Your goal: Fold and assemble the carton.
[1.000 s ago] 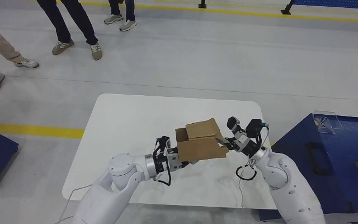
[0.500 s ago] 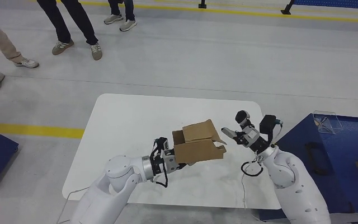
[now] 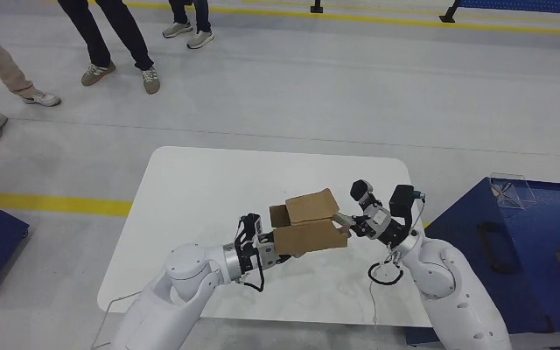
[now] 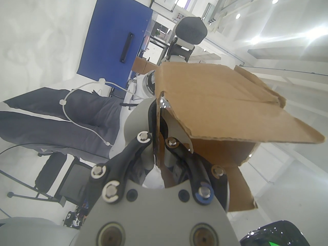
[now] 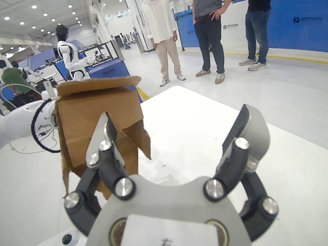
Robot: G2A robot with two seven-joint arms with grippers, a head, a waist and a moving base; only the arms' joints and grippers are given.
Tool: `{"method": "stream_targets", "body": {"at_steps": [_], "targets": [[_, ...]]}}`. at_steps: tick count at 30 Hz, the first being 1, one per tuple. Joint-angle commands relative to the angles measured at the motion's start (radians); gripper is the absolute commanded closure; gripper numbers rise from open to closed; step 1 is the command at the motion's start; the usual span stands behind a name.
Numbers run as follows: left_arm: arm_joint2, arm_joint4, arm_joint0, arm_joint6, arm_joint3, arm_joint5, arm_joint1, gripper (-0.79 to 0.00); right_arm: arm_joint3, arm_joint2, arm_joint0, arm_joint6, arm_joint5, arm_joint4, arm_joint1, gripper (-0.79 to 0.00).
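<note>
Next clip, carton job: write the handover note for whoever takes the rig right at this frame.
Left pincer: shut on a wall of the carton, holding it over the table.
Right pincer: open, close beside the carton's loose end flaps; contact unclear.
Done: carton opened up into a box shape.
Left: flaps stand open at that end; they likely need folding in to close the carton.

The table is a plain white slab with rounded corners, wider than it's deep, sitting on a pale grey floor. A yellow line on the floor runs up to its left side. There's a tiny dark speck on top, too small to tell what it is.
</note>
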Motion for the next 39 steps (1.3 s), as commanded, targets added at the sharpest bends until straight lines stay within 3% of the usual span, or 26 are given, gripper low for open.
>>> {"method": "stream_targets", "body": {"at_steps": [1,20,39], "targets": [[0.001,0.001,-0.001,-0.001,0.003,0.000,0.000,0.000,0.005,-0.012,0.003,-0.001,0.002,-0.010,-0.002,-0.785],[0.004,0.014,-0.012,0.015,0.019,-0.012,-0.002,0.000,0.033,-0.034,0.031,-0.001,0.005,0.007,-0.008,-0.785],[-0.023,0.071,-0.006,0.171,0.043,-0.122,-0.009,0.000,0.058,0.056,0.017,0.024,0.007,0.050,0.005,-0.785]]}}
